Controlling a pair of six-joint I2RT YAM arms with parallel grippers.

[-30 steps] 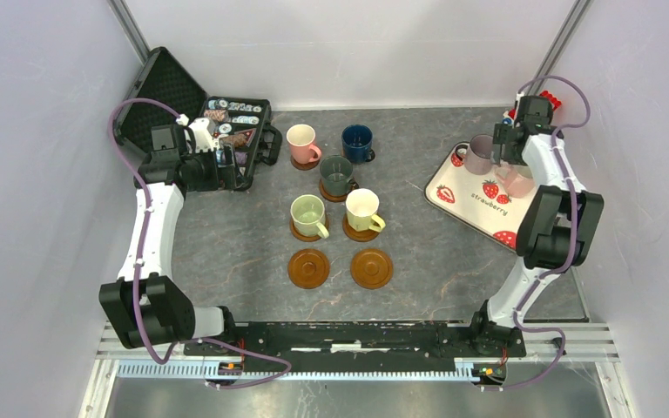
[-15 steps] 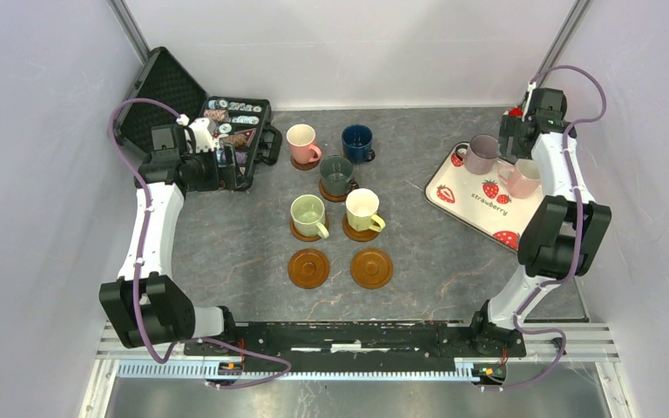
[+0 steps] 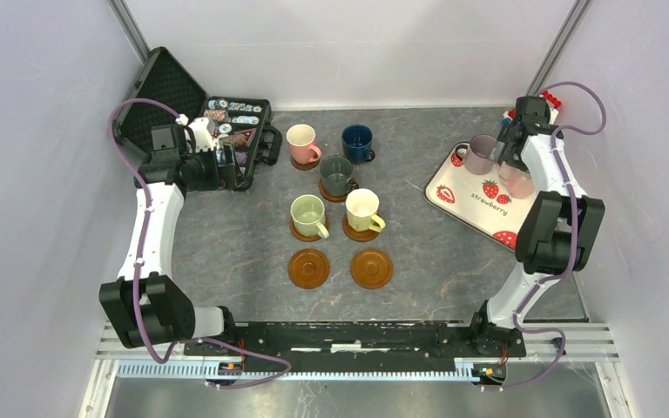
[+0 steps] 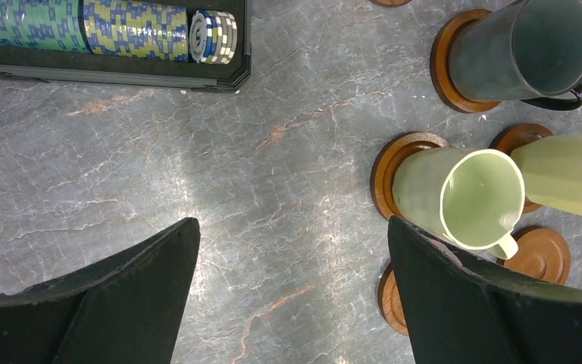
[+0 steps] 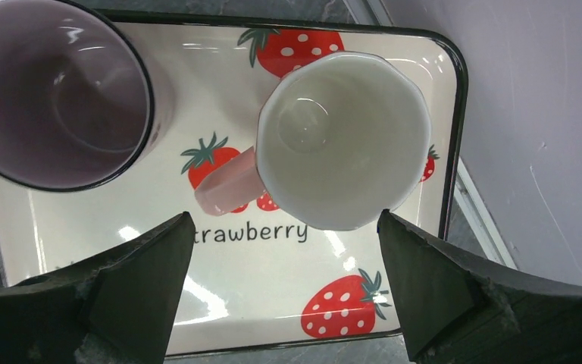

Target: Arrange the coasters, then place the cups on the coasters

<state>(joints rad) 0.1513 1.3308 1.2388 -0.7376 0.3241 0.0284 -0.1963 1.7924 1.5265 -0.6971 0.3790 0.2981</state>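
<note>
The right fingers stand spread as wide as they go and hold nothing, above the white strawberry-print tray at the 3 o'clock side of the bench. In the wrist view the pale pink-white ceramic mug sits upright on the tray, at about 12 to 1 o'clock from the gap between the tips and not yet between them. Its pink handle juts toward 8 o'clock, at the left-hand finger, so a squeeze along the 9-to-3 line would, I judge, catch the handle unless the wrist shifts or turns. The mauve-grey mug stands just beside it at 10 o'clock. The right arm is much the nearer. The left fingers, likewise wide and empty, hang over bare bench well apart. Two round brown wooden coasters lie uncovered at 6 o'clock of the four cups that sit on coasters.
</note>
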